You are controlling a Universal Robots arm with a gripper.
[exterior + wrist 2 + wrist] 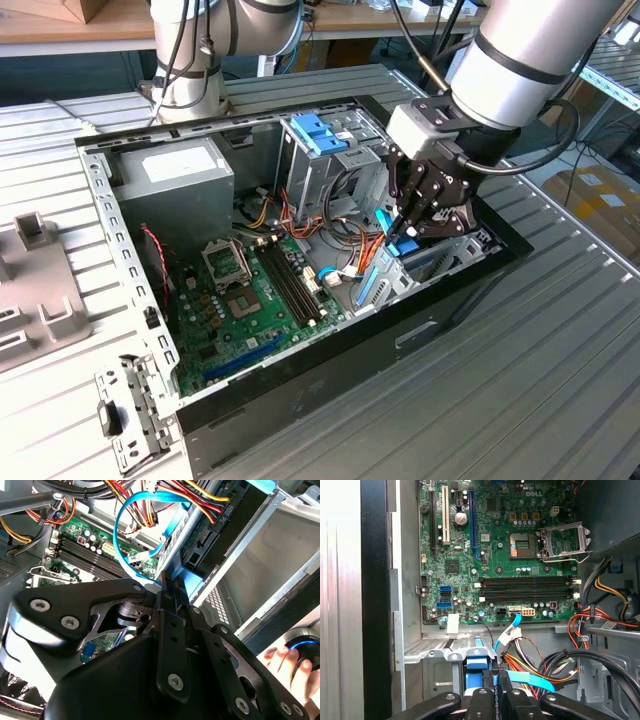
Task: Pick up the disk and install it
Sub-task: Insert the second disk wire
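Observation:
The disk (400,248) stands on edge in the drive bay at the exterior view's right end of the open computer case (300,395). Its dark body (225,530) is framed by a bright blue carrier (476,672). My gripper (405,238) reaches down into that bay. In both wrist views its black fingers (167,610) are pressed close together on the thin blue edge of the carrier. The gripper (496,677) sits just beside the blue carrier rail, and in the second wrist view the gripper (169,582) has blue strip showing on both sides of its tip.
Bundled red, yellow and black wires (540,660) and a blue data cable (130,510) run close to the fingers. The green motherboard (245,300) fills the case floor. A pale blue bracket (320,133) and a grey metal box (170,175) sit at the back. A hand (290,665) rests outside the case.

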